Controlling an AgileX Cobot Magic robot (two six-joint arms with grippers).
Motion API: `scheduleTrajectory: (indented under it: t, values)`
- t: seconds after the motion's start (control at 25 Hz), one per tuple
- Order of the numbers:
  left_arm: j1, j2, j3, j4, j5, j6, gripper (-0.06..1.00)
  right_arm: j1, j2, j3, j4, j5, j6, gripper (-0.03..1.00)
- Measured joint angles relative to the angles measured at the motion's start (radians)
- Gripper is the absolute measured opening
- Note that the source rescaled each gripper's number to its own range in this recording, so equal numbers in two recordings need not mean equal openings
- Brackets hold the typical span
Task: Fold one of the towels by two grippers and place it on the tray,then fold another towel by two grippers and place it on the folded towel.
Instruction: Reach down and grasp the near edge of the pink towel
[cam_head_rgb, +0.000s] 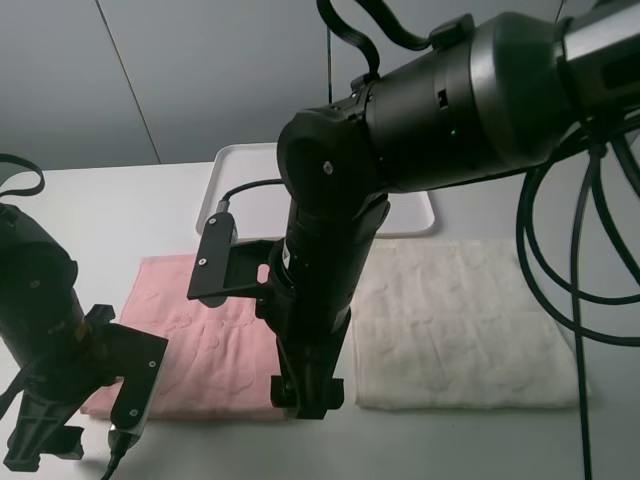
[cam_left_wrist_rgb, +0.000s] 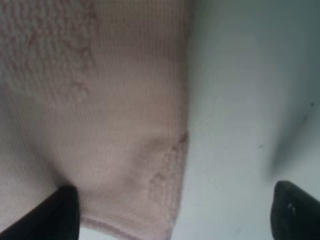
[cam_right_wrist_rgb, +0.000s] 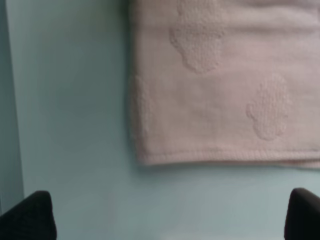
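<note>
Left gripper (cam_left_wrist_rgb: 177, 214) is down at 8 o'clock in the high view, jaws spread wide and gripping nothing, right over the pink towel's (cam_head_rgb: 205, 335) near corner. Right gripper (cam_head_rgb: 308, 393) is splayed open too, at that towel's other near corner. White towel (cam_head_rgb: 460, 320) lies flat at its 3 o'clock. Tray (cam_head_rgb: 235, 158) sits at 12.

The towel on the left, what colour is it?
Pale pink. The towel shows best in the exterior high view.
</note>
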Motion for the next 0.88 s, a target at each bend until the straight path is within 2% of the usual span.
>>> scheduleTrajectory:
  t: [0.16, 0.64, 0.88]
  values:
    - [0.000, 0.000, 0.000, 0.000, 0.000, 0.000, 1.00, 0.040, 0.012, 0.000, 0.000, -0.020, -0.010, 0.99]
    - [0.000, 0.000, 0.000, 0.002, 0.002, 0.000, 1.00, 0.045, 0.148, 0.000, 0.008, -0.055, -0.014, 0.99]
    - [0.000, 0.000, 0.000, 0.004, 0.002, 0.000, 1.00, 0.081, 0.183, 0.000, 0.004, -0.070, -0.020, 0.99]
